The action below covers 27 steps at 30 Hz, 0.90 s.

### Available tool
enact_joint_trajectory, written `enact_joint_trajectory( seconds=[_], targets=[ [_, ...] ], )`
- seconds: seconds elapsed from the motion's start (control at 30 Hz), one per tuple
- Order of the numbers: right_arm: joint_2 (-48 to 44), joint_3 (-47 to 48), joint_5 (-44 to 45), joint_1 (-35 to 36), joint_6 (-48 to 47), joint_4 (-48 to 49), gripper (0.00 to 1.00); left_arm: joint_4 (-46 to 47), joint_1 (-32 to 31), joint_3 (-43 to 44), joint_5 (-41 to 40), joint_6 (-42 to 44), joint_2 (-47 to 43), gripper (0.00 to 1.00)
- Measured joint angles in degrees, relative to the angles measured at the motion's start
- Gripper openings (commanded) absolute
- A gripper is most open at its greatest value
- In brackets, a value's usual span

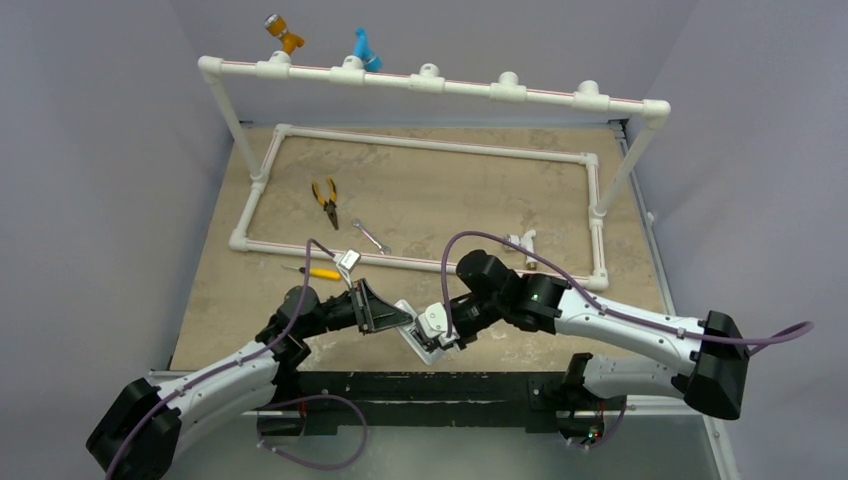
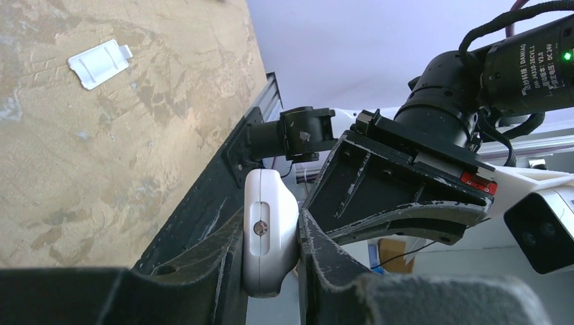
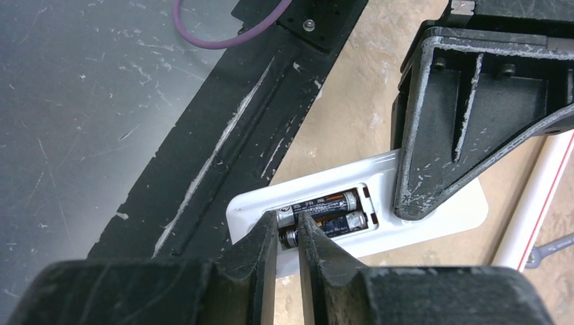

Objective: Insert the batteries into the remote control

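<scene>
The left fingers (image 2: 227, 261) are clenched on the remote control (image 2: 271, 223), holding it raised over the tabletop (image 1: 450, 190) by one end. Both batteries (image 3: 325, 203) lie side by side in its open back compartment. The right fingers (image 3: 260, 257), almost closed, have their tips at the batteries' ends; whether they pinch one, I cannot tell.

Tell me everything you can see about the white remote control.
The remote control is a slim white plastic-looking handset, held in the air with its back showing. Its recessed compartment is open, two batteries lying side by side inside. The left gripper clamps one end; a small screw shows on the narrow edge there. The right gripper has its fingertips at the batteries' metal ends.
</scene>
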Motion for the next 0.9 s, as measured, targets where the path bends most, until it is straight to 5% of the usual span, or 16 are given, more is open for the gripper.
enact_joint_trajectory(
  seconds=[0.63, 0.9],
  targets=[
    [2.3, 0.1, 4.6, 0.0, 5.3, 4.7, 0.00, -1.3, 0.0, -0.4, -1.8, 0.0, 0.0, 0.00],
    [-0.2, 0.1, 7.0, 0.0, 7.4, 4.7, 0.21, -1.4, 0.0, -0.4, -1.9, 0.1, -0.1, 0.00]
  ],
)
